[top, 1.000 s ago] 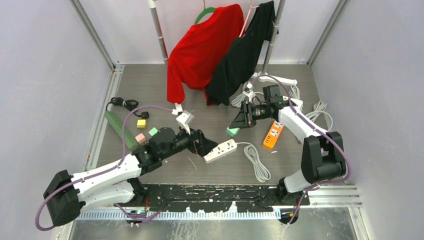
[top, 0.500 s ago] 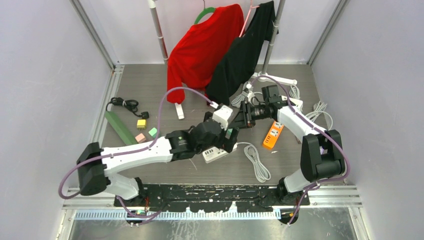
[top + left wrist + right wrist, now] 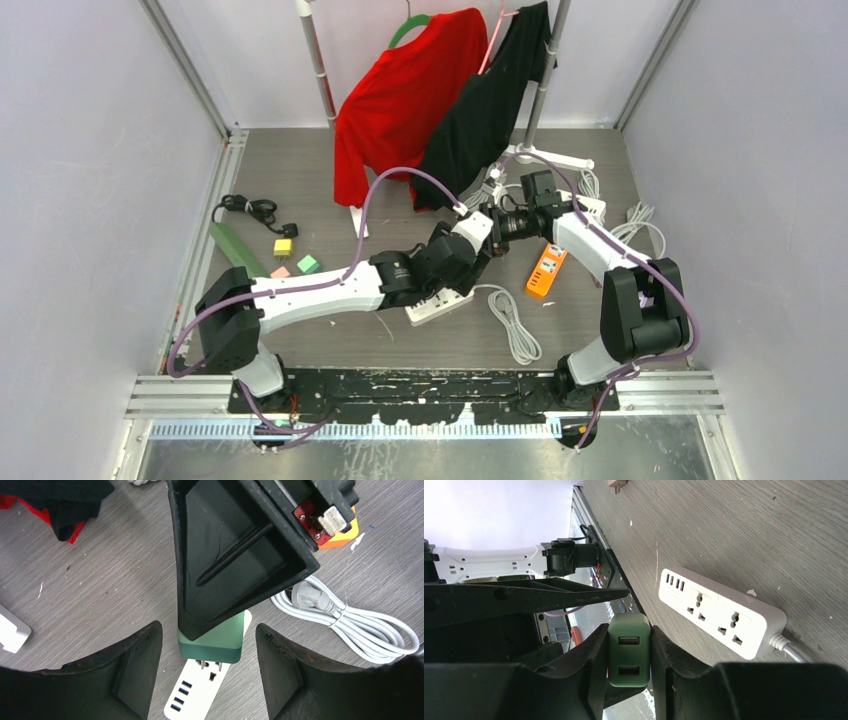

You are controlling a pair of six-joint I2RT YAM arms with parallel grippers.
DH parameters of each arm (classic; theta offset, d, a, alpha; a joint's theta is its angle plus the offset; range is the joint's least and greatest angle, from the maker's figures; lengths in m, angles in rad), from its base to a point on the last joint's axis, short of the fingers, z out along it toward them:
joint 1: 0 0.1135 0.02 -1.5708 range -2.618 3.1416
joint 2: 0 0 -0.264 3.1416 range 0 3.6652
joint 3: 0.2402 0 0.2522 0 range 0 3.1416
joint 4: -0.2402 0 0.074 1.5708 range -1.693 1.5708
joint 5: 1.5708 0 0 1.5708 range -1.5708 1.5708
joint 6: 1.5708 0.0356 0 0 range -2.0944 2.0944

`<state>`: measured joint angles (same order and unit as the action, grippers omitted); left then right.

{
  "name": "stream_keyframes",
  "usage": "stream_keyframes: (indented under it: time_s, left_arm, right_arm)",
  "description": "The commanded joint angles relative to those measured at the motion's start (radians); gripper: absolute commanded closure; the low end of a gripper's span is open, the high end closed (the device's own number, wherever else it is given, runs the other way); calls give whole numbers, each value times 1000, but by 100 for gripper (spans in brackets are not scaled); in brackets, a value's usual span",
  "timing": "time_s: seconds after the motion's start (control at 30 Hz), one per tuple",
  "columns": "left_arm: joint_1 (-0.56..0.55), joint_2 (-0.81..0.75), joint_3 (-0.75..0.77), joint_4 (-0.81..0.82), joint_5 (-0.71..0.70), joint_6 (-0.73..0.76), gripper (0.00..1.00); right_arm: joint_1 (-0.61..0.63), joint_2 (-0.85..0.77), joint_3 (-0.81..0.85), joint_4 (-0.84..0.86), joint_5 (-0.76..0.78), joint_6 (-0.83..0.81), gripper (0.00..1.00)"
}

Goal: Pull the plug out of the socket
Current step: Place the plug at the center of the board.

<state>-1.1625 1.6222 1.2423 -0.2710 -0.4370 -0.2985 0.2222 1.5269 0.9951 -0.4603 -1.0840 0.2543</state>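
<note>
My right gripper (image 3: 629, 628) is shut on a green plug (image 3: 629, 650) with two USB ports and holds it in the air, apart from the white socket strip (image 3: 719, 610). In the left wrist view the plug (image 3: 220, 639) hangs just above the strip (image 3: 197, 692), its two prongs bare and out of the holes. My left gripper (image 3: 209, 630) is open, with a finger on each side of the plug and not touching it. In the top view the left wrist (image 3: 455, 258) covers the plug, above the strip (image 3: 440, 303), and meets the right gripper (image 3: 487, 228).
An orange socket strip (image 3: 545, 270) and the white strip's coiled cable (image 3: 515, 325) lie right of the strip. Red (image 3: 400, 100) and black (image 3: 490, 110) garments hang on a rack behind. A green bar (image 3: 238, 256), small coloured plugs (image 3: 283, 246) and a black cable (image 3: 250, 208) lie at left.
My left arm has swung from the left front to the right, bringing its open jaws around the plug. The right gripper has kept still with the plug.
</note>
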Motion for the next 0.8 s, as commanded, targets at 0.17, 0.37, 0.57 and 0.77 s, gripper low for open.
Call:
stream_keyframes:
  time_s: [0.17,0.37,0.57,0.77]
  left_arm:
    - [33,-1,42,35,36,-3,60]
    - [50,-24,20,28,70,-19,100]
    - [68,-103,-101,55,97,-38,100]
    - [137,-267,-349,61,117,-135,100]
  right_arm:
    - [11,-2,40,2,-22,-7,97]
    - [14,-9,44,-7,-14,-25,64]
    - [13,-25,59,-43,-25,-110,5]
    - [8,-33,85,-112,19,-189,0]
